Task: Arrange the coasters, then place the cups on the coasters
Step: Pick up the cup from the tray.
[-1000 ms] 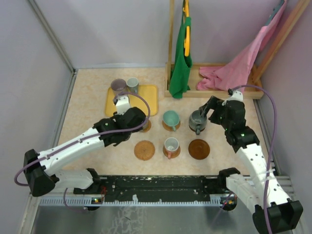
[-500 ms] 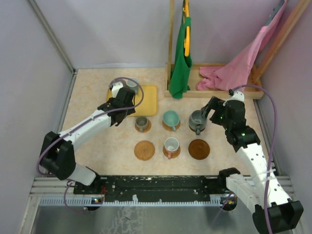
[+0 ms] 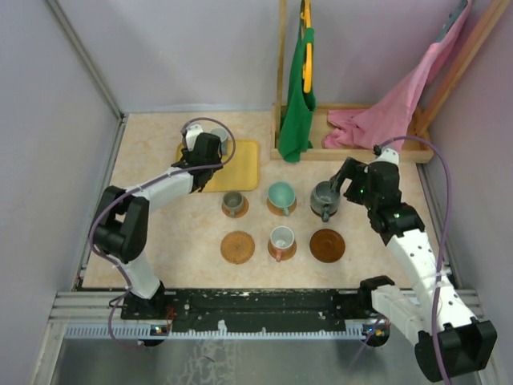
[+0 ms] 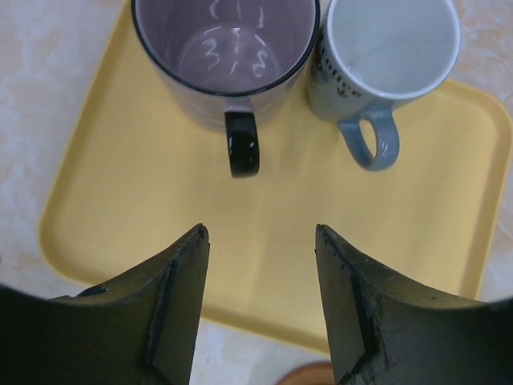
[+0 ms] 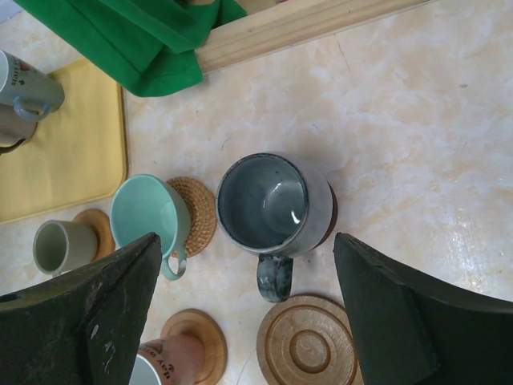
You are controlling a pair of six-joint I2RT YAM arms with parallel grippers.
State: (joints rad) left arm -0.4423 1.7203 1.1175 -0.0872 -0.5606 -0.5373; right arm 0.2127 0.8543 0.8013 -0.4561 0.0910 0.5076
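**Two mugs on tray, both pincers empty**

L gripper: jaws apart, nothing between, hovering over yellow tray, lined up w/ the black handle of the purple mug. R gripper: jaws wide, held above and short of dark grey mug, not touching it. Mugs look like glazed ceramic: stiff, smooth, prob. slippery, chip-prone, fairly heavy. Best hold is rim wall or handle. Grey-blue mug seems to touch the purple one. Woven coaster sits under teal mug; bare coaster is flat, ringed, wood-like.
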